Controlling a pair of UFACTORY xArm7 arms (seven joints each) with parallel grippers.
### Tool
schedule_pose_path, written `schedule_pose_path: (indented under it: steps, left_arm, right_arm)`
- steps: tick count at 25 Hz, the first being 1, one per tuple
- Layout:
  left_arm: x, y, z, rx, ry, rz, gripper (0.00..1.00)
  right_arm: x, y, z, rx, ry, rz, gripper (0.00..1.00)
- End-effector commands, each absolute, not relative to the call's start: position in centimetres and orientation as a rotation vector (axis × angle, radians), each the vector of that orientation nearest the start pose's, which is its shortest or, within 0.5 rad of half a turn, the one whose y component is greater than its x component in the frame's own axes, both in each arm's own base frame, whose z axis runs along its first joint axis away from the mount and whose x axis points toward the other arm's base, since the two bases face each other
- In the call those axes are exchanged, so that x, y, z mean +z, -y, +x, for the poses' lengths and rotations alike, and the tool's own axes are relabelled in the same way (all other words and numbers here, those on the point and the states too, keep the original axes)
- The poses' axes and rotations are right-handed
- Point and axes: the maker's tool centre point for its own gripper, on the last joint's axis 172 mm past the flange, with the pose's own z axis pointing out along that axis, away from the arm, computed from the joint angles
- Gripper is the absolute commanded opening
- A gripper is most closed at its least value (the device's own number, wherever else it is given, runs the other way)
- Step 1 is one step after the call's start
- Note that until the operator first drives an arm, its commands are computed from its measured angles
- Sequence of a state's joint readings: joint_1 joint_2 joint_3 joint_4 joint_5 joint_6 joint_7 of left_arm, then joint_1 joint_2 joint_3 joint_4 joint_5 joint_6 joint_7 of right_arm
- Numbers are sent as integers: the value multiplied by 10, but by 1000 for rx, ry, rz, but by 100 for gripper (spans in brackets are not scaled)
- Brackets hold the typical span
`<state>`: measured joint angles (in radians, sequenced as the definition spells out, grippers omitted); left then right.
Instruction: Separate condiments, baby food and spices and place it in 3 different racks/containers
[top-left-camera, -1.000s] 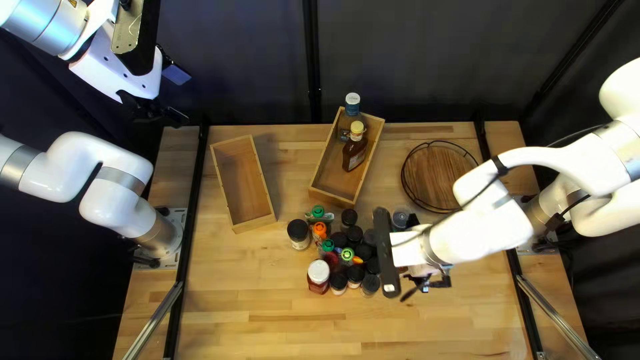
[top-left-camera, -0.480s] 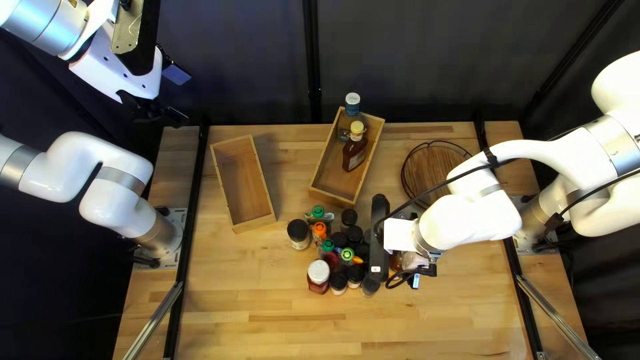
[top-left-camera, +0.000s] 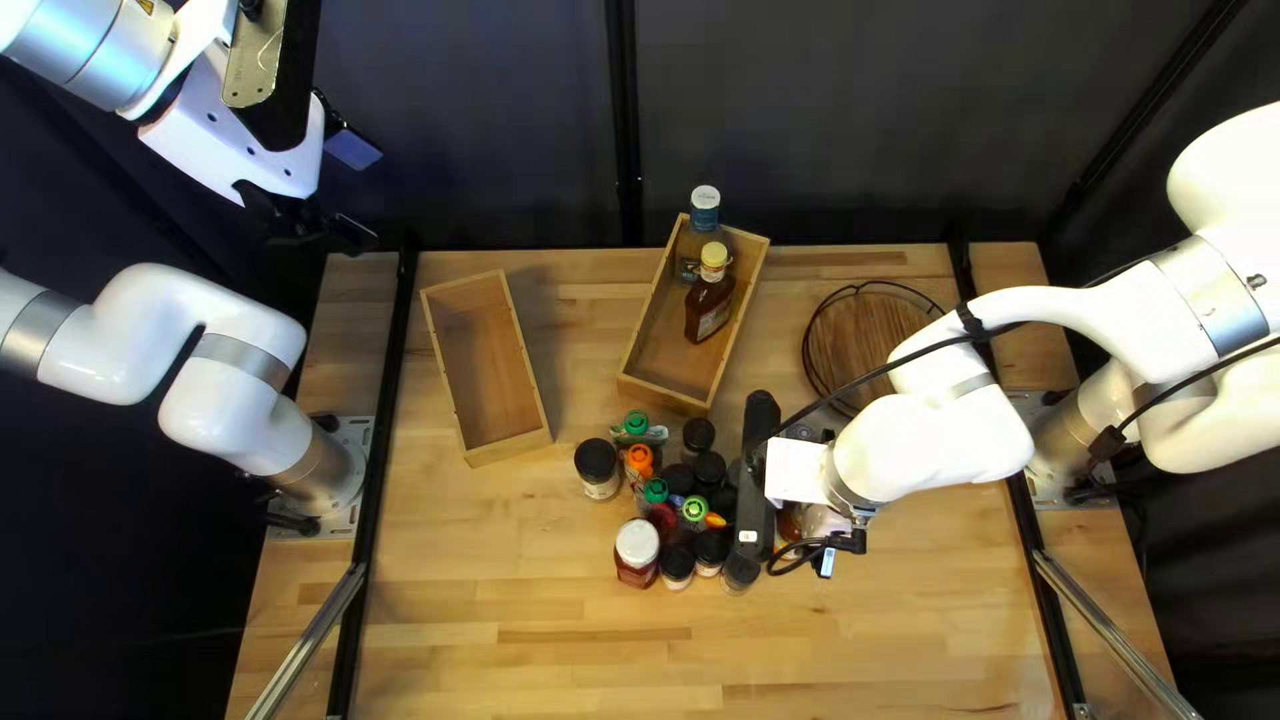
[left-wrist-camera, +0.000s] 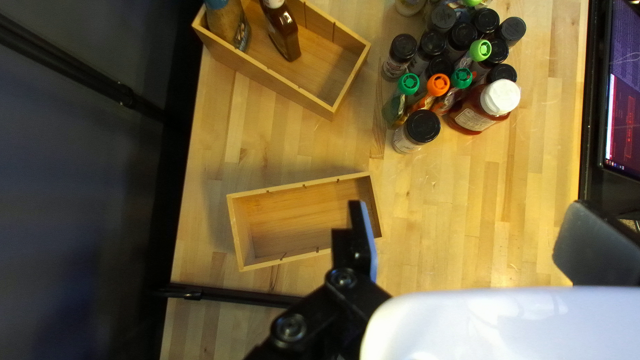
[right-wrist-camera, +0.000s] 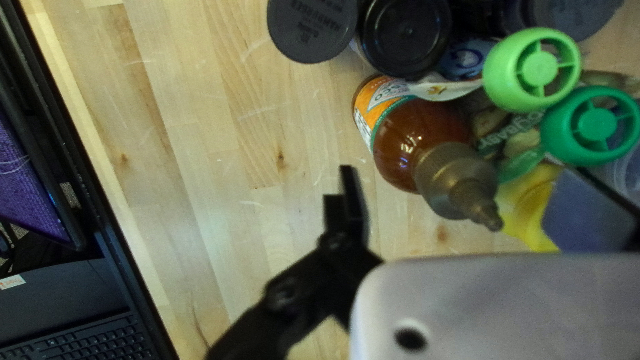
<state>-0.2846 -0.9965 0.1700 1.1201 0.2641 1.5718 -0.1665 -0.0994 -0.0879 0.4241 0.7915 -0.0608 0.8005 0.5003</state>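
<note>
Condiment sorting seems in hand: the right arm [top-left-camera: 934, 440] reaches across the table [top-left-camera: 534, 627], its gripper [right-wrist-camera: 457, 175] angled down, fingers parted around a brown sauce bottle [right-wrist-camera: 420, 140]. Next likely calls for closing squarely, lifting clear of crowded neighbours, and carrying it to the part-filled wooden box [top-left-camera: 664, 396] beyond the gripper.

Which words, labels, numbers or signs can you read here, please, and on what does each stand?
"HAMBURGER": dark jar lid.
"BABY": pouch beside the dark green cap.
Orange-and-white bottle label: partly turned away, not fully readable.
Red jar's label, laptop screen, remaining print: too small or blurred.
</note>
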Motion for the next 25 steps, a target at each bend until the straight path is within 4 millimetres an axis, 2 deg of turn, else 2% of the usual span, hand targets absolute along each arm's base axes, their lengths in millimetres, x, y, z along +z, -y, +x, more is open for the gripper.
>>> schedule_pose_path:
  steps: [1, 4, 9, 13, 16, 17, 20, 22, 24, 25]
  left_arm:
    - [517, -60, 252, -832, 130, -3003, 100]
    - [517, -60, 252, -832, 130, -3003, 100]
    - [517, -60, 252, -832, 130, -3003, 100]
    - [517, -60, 252, -832, 130, -3003, 100]
    - [517, -60, 252, -832, 130, -3003, 100]
    - [517, -60, 252, -832, 130, -3003, 100]
    - [517, -60, 252, -832, 130, -3003, 100]
    - [517, -60, 252, -832, 130, -3003, 100]
    - [517, -60, 252, -832, 130, -3003, 100]
    - [517, -60, 252, -832, 130, -3003, 100]
  right_arm:
    - [140, -126, 417, -156, -216, -3179, 1]
    - [157, -131, 414, -168, -211, -3190, 1]
    - [214, -137, 412, -182, -162, -3207, 1]
    - [280, -119, 417, -211, -64, -3183, 0]
    - [316, -104, 421, -236, -17, -3180, 0]
    - [336, -91, 424, -252, 2, -3182, 0]
    - [364, -63, 435, -277, 40, -3178, 0]
    - [379, -34, 442, -293, 54, -3180, 0]
    - [385, -11, 444, -306, 58, -3182, 0]
    - [387, 14, 446, -315, 55, -3184, 0]
